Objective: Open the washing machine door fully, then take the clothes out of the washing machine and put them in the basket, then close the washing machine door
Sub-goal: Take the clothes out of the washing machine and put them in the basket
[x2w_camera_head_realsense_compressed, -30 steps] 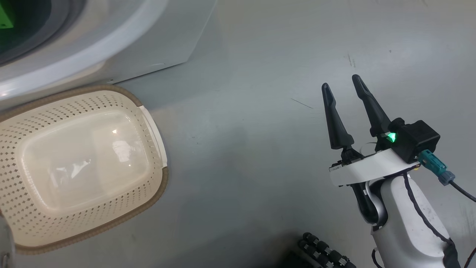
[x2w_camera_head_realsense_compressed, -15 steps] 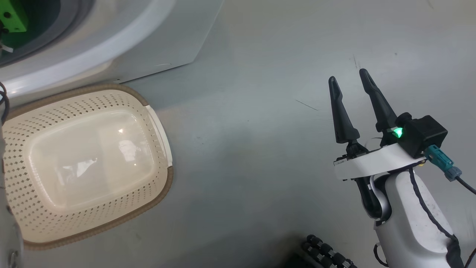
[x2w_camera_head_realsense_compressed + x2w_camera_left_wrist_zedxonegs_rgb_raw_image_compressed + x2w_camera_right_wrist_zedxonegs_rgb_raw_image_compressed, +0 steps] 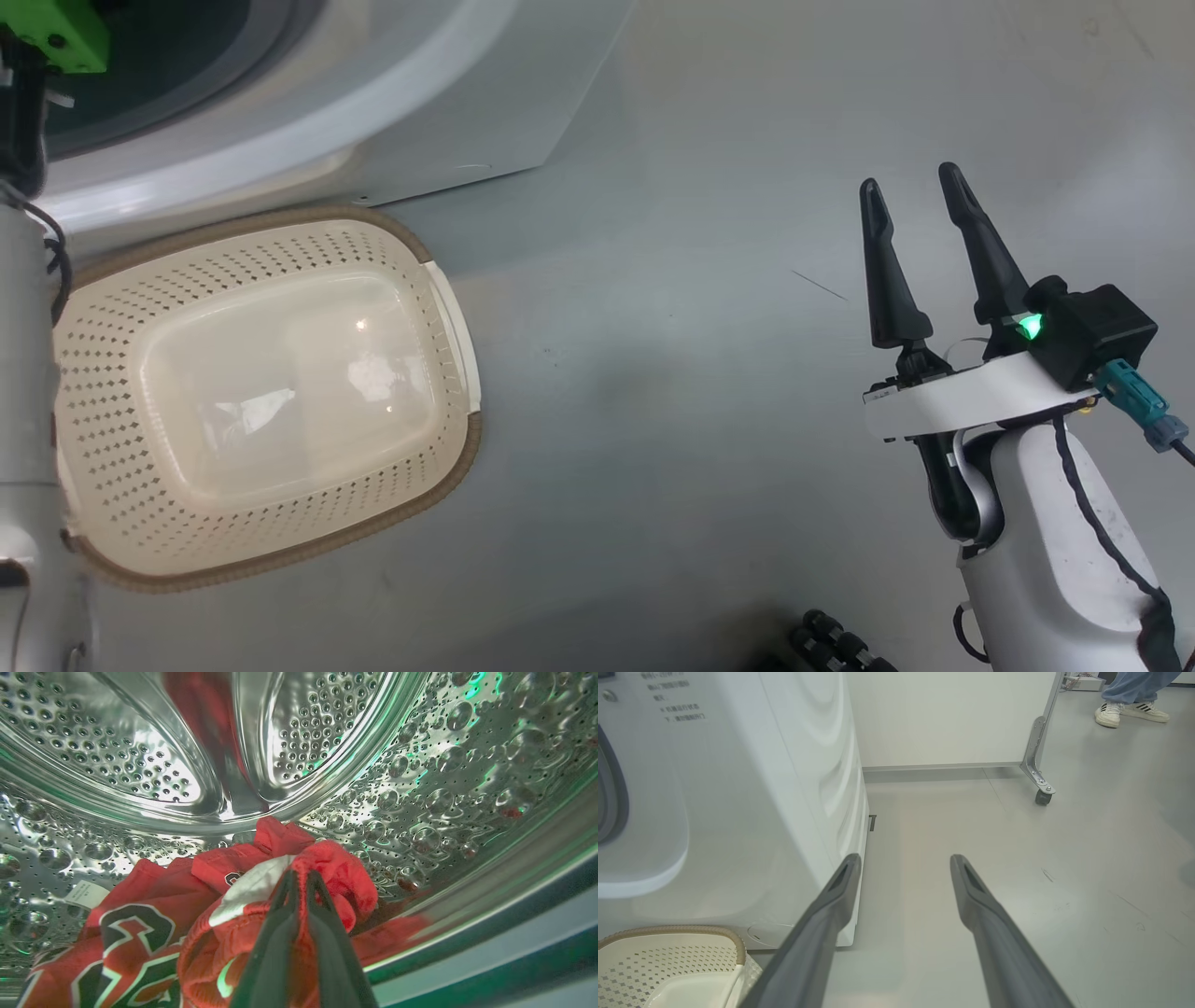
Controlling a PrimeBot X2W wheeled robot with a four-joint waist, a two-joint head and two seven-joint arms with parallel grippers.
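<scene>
Inside the steel drum [image 3: 420,765] of the washing machine [image 3: 448,121] lie the red clothes [image 3: 154,891]. One is a jersey with navy-and-white lettering [image 3: 131,933]. My left gripper [image 3: 301,877] is shut on a bunched red garment with white trim [image 3: 341,868] on top of the pile. Its pale forearm [image 3: 23,373] rises along the head view's left edge toward the drum opening. The cream basket [image 3: 280,224] stands empty on the floor before the machine. My right gripper [image 3: 910,177] hovers open over bare floor, well right of the basket. The washing machine door is out of view.
In the right wrist view the open right gripper [image 3: 906,858] points past the washer's side [image 3: 808,788], with the basket rim [image 3: 668,930] at lower left. A white partition on a castor [image 3: 1041,795] stands behind. A person's feet [image 3: 1129,711] are at the far right.
The head camera has swung, so the whole picture slid right and my left forearm came into view. My left gripper has gone from open to shut. The right gripper stays open.
</scene>
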